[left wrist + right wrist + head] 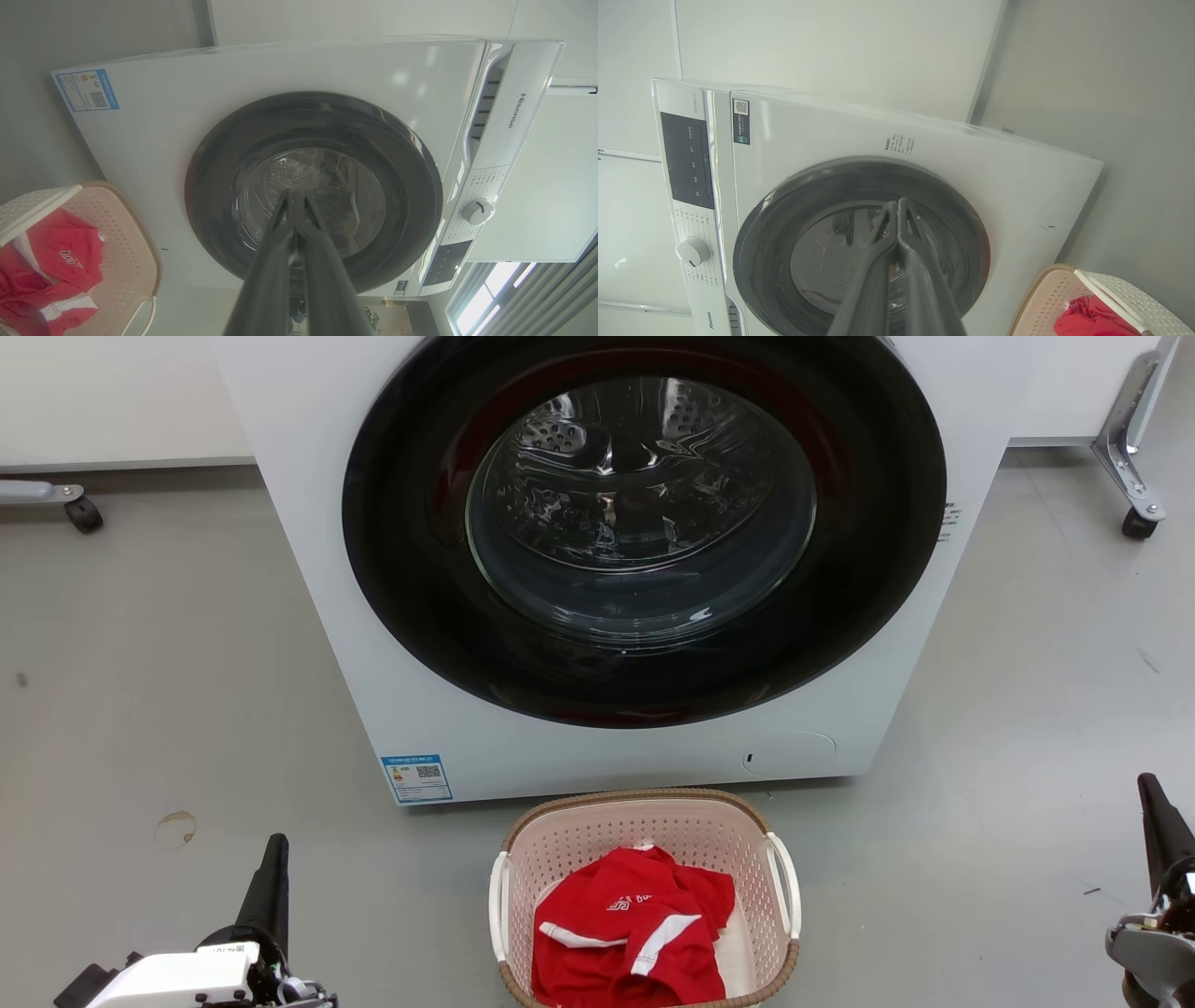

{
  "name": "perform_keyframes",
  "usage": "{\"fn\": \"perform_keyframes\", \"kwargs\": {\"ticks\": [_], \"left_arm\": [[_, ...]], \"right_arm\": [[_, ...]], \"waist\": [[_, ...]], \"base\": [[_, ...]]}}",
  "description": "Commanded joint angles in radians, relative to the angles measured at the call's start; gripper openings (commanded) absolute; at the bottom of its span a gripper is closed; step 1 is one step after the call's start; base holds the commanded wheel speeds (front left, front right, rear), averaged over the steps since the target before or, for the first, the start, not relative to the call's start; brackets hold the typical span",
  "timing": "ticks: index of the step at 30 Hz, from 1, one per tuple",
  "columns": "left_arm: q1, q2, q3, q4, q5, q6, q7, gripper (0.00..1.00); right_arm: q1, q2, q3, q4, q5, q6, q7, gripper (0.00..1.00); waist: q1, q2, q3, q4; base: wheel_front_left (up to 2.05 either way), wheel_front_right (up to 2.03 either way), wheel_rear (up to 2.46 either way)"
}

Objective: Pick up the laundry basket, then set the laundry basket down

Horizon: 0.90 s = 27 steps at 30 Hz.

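From the head view, the laundry basket (644,796), holding a red shirt (635,933), sits before the washing machine (467,728), between the left gripper (275,854) and the right gripper (1154,803). The wrist views add that both grippers are pinched together and empty, and they show the machine's dial (477,211).

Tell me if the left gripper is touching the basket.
Apart. The head view shows a stretch of floor between the left gripper and the basket.

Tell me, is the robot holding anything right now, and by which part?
Nothing is held. The left gripper and right gripper are both shut and empty, apart from the laundry basket, whose white handles are untouched.
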Motion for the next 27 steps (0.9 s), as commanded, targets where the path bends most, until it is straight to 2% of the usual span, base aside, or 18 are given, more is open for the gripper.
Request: {"fn": "perform_keyframes", "kwargs": {"ticks": [1, 27], "left_arm": [[-0.054, 0.01, 0.033, -0.023, -0.003, -0.011, 0.005, 0.0], [-0.054, 0.006, 0.039, -0.022, 0.002, -0.011, 0.01, 0.0]], "right_arm": [[-0.048, -0.023, 0.012, -0.03, 0.003, 0.005, 0.011, 0.0], [-0.048, -0.022, 0.01, -0.03, 0.001, 0.005, 0.013, 0.0]], "waist": [[0.0, -0.0001, 0.0, 0.0], [0.0, -0.0001, 0.0, 0.0]], "base": [[0.0, 0.0, 0.0], [0.0, 0.0, 0.0]]}}
